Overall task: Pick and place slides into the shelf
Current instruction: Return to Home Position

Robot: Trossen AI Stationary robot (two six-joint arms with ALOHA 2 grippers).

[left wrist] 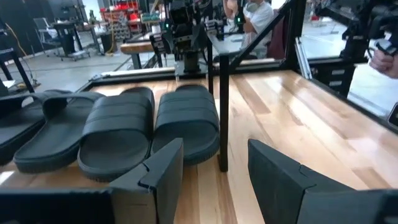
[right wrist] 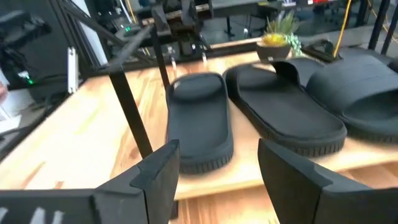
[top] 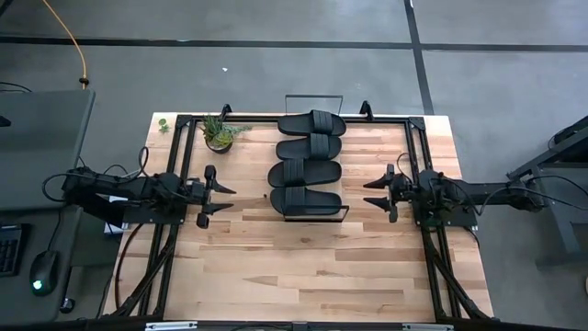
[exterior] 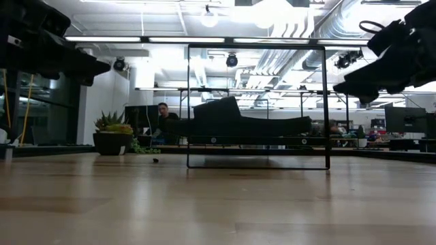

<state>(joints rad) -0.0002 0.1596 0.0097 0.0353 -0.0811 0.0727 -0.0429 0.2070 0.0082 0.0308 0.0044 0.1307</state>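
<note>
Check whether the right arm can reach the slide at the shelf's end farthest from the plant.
Probably yes: the open right tool faces that slide, nothing between them; the shelf's wire rail stands nearby.

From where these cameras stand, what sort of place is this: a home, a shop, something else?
Most likely a robotics lab or workshop, not a home. The left arm and right arm flank a wooden table, bare ceiling ducts run overhead, and a person shows in the open room behind.
</note>
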